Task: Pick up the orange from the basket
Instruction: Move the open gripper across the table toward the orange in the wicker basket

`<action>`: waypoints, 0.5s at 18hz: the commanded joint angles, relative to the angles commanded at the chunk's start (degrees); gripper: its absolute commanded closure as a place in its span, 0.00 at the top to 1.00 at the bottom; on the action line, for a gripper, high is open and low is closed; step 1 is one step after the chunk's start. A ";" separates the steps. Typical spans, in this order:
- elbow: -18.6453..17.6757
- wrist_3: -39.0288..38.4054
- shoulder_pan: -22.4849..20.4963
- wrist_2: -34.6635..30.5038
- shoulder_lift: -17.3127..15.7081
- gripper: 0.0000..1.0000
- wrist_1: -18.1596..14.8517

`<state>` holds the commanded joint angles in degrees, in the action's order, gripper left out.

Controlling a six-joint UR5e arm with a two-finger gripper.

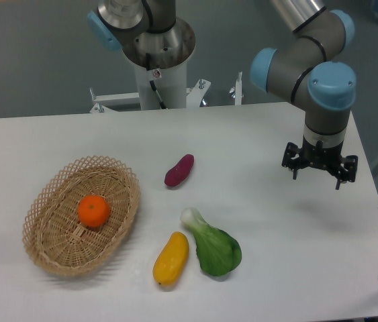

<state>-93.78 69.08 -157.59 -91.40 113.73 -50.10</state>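
Orange: You see the orange sitting inside the basket, at the lower left of the frame, a little above the basket's middle. It is round, bright and slightly glossy, and nothing covers it.
Basket: The oval wicker basket lies on the white tabletop, its long axis tilted from lower left to upper right. Its lacy rim is open all round, and the orange is the only thing in it.
Pincer: Your pincer hangs at the right of the frame, pointing down over the tabletop, well apart from the basket. It holds nothing. From this angle you can tell that its fingers stand apart; the dark fingertips are plain to see.
Arm: The arm, grey with light-blue joint caps, comes in from the top right of the frame. A second arm stands at the top centre, behind the tabletop's far edge.
Other produce: A purple sweet potato lies near the middle of the frame, right of the basket. Below it, a yellow-orange elongated fruit lies just beside a green bok choy, whose white stem points to the upper left. All three rest on the tabletop, outside the basket.
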 joint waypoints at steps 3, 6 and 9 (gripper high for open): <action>-0.26 0.00 1.23 -0.09 0.00 1.00 0.00; -0.17 -0.61 1.50 0.61 -0.61 1.00 0.00; 0.27 -3.85 3.08 1.49 -1.31 1.00 -0.09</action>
<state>-93.52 65.23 -154.52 -89.92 112.42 -50.19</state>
